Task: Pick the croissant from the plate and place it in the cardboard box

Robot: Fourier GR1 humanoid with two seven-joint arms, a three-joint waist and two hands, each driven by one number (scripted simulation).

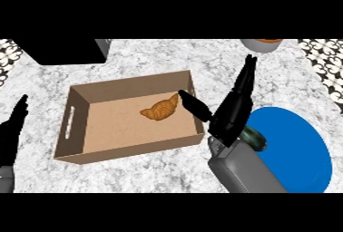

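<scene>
A golden-brown croissant [161,109] lies on the floor of the open cardboard box [87,118], toward its right side. My right hand [231,111] hovers over the box's right wall with fingers straight and pointing away; its thumb reaches toward the croissant without holding it. The hand is open. A round blue plate [298,149] sits to the right of the box, with a dark green thing on its left part, partly covered by my right forearm. My left hand [13,127] rests open at the left edge of the view, fingers up, away from the box.
A black block [64,50] stands at the back left of the marble counter. A small round bowl [262,44] with something orange shows at the back right. Patterned tiles run along both far sides.
</scene>
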